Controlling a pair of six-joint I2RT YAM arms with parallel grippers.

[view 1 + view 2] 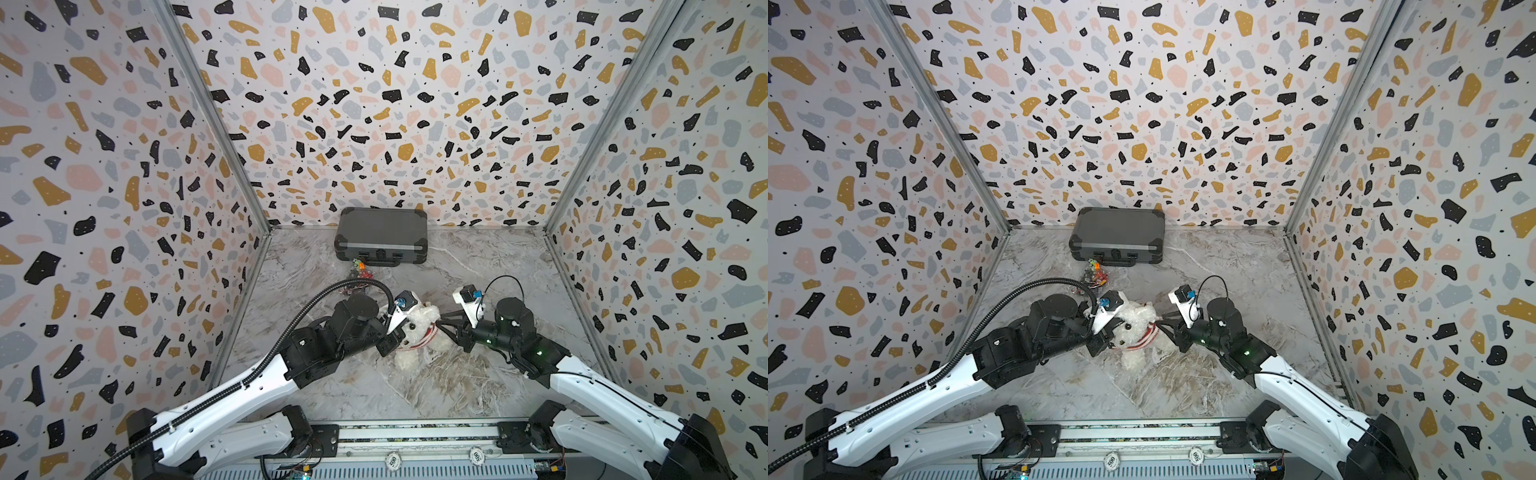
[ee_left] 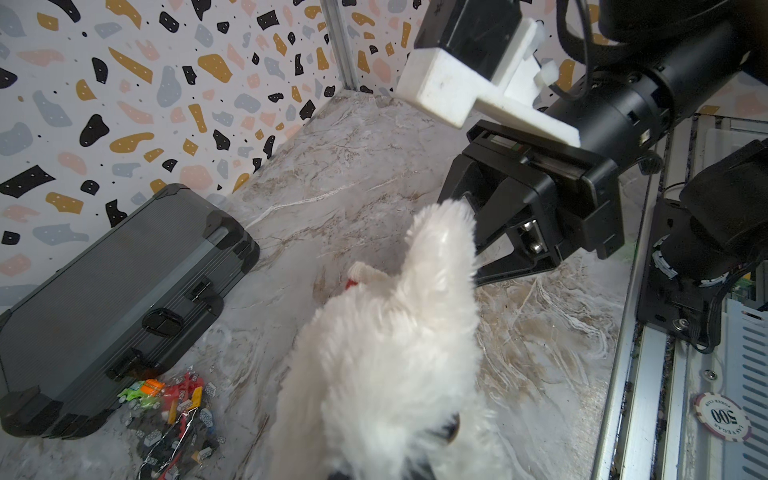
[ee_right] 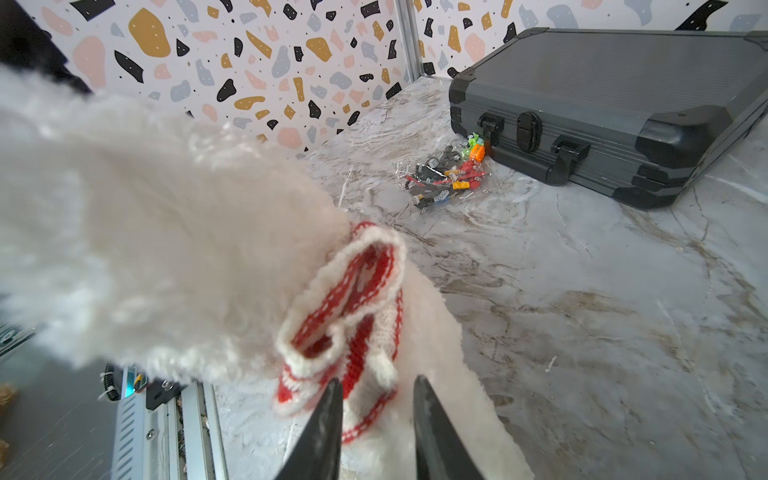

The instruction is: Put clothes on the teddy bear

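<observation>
The white teddy bear (image 1: pixel 417 326) (image 1: pixel 1133 328) sits mid-table between my two arms. A red-and-white striped sweater (image 1: pixel 1144 337) (image 3: pixel 357 291) is bunched around its neck and chest. My left gripper (image 1: pixel 394 338) (image 1: pixel 1106 341) is at the bear's head, and its jaws are buried in the fur (image 2: pixel 395 353). One dark eye of the bear shows beside them. My right gripper (image 1: pixel 442 328) (image 3: pixel 377 382) reaches in from the other side. Its fingers (image 3: pixel 332 399) are part open around the sweater's lower edge, with knit and fur filling the gap between them.
A dark grey carry case (image 1: pixel 382 237) (image 3: pixel 602 104) lies shut against the back wall. A clear bag of small coloured bricks (image 1: pixel 360 271) (image 2: pixel 174 415) lies in front of it, behind my left arm. Patterned walls enclose three sides. Two poker chips (image 1: pixel 392 459) rest on the front rail.
</observation>
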